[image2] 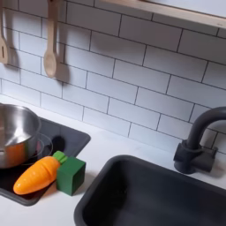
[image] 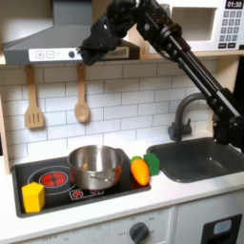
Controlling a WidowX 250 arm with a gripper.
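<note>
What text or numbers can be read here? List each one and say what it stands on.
"01:30" on the display of the microwave, top right in the first exterior view.
The keypad buttons below that display carry the digits 1 to 9 in rows.
The buttons on the range hood carry plus and minus signs.
The second exterior view has no text: tiles, the carrot, the green block and the faucet are unmarked.

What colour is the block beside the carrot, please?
Green block, clearest in the second exterior view.
</note>
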